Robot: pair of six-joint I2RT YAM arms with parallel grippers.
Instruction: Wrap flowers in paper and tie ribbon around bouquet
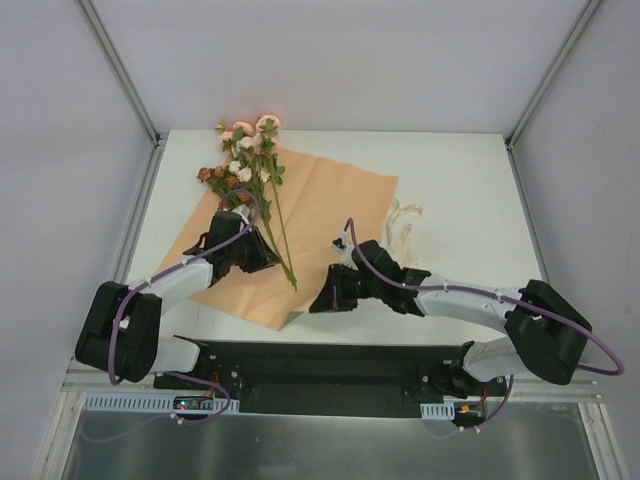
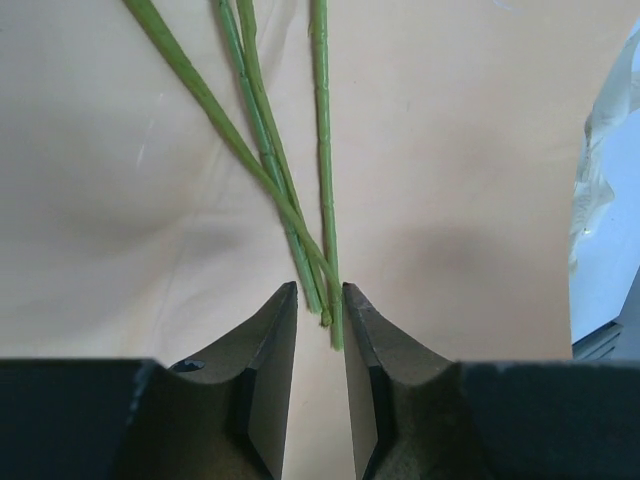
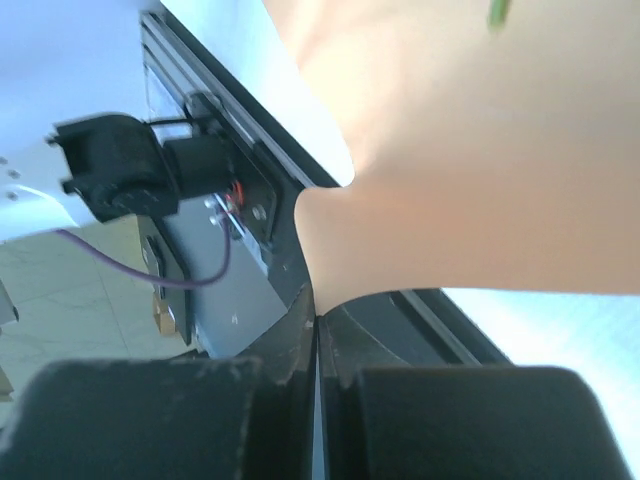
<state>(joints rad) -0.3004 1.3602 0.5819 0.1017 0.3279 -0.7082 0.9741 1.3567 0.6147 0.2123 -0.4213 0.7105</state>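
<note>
The flowers (image 1: 245, 150) lie on the left part of the paper (image 1: 335, 200). Their pink, white and rust blooms reach past its far left corner onto the white table (image 1: 460, 170), and their thin green stems (image 2: 265, 150) run back toward me across the sheet. The paper is spread flat with its orange-tan face up, one corner pointing at my bases, where a sliver of olive shows at the edge.

My left gripper (image 2: 320, 300) sits at the near end of the stems. In my left wrist view the stems fan away from me and converge into the slim gap between my fingers (image 2: 275, 340). The cut ends lie right at the tips, with one stem against the right-hand finger. The gap is narrow, and I cannot tell whether I am pressing the stems or only bracketing them.

My right gripper (image 3: 316, 305) is at the paper's near edge, right of the stems. Its two fingers are pressed together with no gap, and the sheet draws down into a pinched point between them, lifted off the table there.

The ribbon (image 1: 405, 225) lies crumpled and loose on the table just beyond the paper's right edge, apart from both of my arms.
</note>
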